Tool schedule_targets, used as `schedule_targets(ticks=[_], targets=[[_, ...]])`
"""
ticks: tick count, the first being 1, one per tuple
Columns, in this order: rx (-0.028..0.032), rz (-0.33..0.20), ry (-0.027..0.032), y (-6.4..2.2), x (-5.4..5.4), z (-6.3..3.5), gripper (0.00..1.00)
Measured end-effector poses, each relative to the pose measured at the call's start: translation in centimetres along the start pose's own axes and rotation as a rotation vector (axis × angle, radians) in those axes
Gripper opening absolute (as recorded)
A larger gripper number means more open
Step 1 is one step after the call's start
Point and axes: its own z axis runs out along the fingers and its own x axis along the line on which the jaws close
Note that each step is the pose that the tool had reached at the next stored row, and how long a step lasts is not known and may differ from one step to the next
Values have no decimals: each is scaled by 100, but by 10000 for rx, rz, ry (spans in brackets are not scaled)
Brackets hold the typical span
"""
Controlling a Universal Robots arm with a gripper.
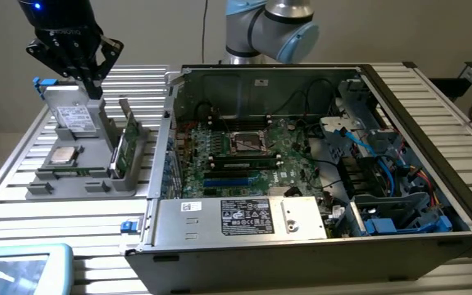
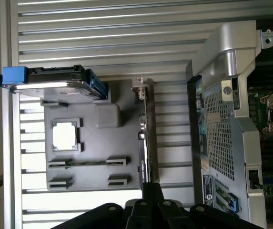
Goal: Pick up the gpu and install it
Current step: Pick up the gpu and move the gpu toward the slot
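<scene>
The gpu [image 1: 126, 142] stands on its long edge in a slot of the grey holder [image 1: 80, 186], green board facing the computer case [image 1: 432, 184]. In the wrist view the gpu [image 2: 146, 138] appears edge-on, its silver bracket at the far end. My gripper [image 1: 95, 88] hangs above the back of the holder, a little to the exterior view's left of the card, fingers pressed together with nothing between them. In the wrist view my gripper [image 2: 151, 190] sits just above the card's near end, apart from it.
The holder [image 2: 103, 157] also carries a silver hard drive [image 1: 75, 116] with blue clips and a CPU [image 1: 62, 155]. The open case shows the motherboard [image 1: 244, 153] with blue slots [image 1: 232, 180] and a power supply [image 1: 236, 218]. A tablet [image 1: 19, 267] lies at the table's front corner.
</scene>
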Motion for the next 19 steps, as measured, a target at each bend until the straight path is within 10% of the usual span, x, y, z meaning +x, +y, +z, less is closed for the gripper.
schedule_targets(ticks=[11,19], targets=[[-1,0,-2,-1,4,9,47],[-82,9,-48,-15,133,115,54]])
